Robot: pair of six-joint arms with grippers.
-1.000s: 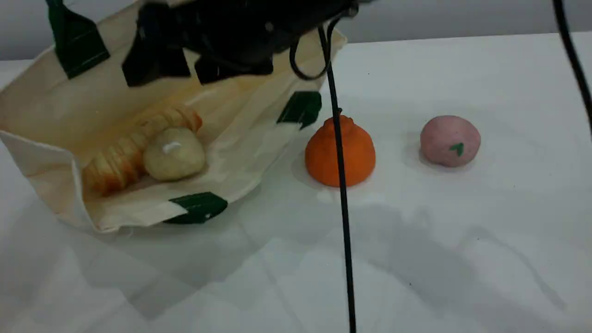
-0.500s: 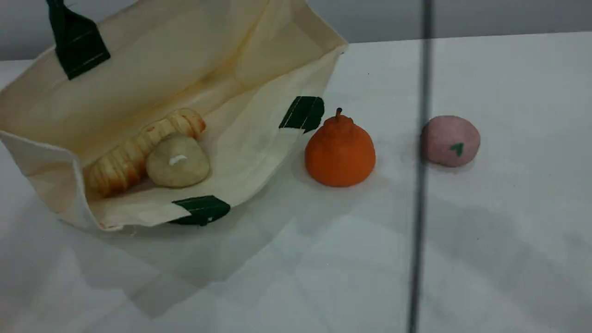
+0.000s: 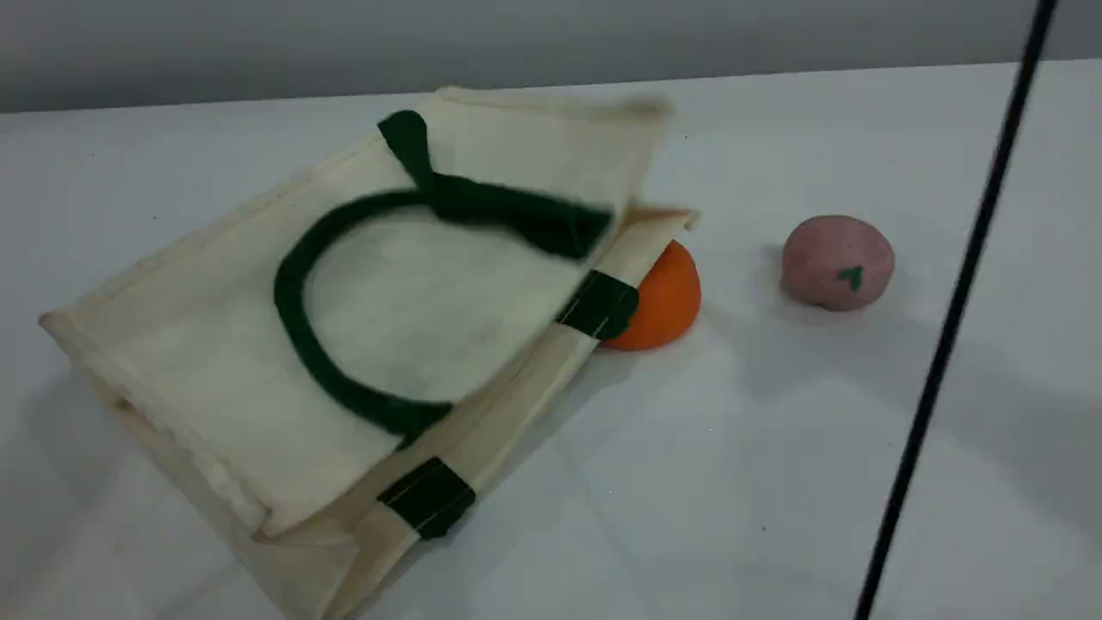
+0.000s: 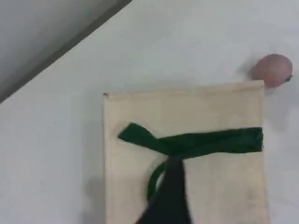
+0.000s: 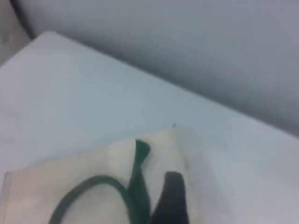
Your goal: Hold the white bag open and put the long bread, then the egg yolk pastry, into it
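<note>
On the white worktop (image 3: 775,482) the white bag (image 3: 413,293) is laid flat, mouth shut; long bread and egg yolk pastry are unseen. The right end effector (image 5: 173,205) is spread, empty; the left end effector (image 4: 168,205) is released too. The orange item (image 3: 667,301), overlapped by the bag, could be dragged along.

Thin black cable (image 3: 945,344), dark fingertip (image 4: 170,198)

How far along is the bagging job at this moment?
Done, probably: neither the long bread nor the egg yolk pastry shows on the table; the white bag lies flat, hiding its contents. In hand: nothing; the bag lies free. Left: nothing apparent.
</note>
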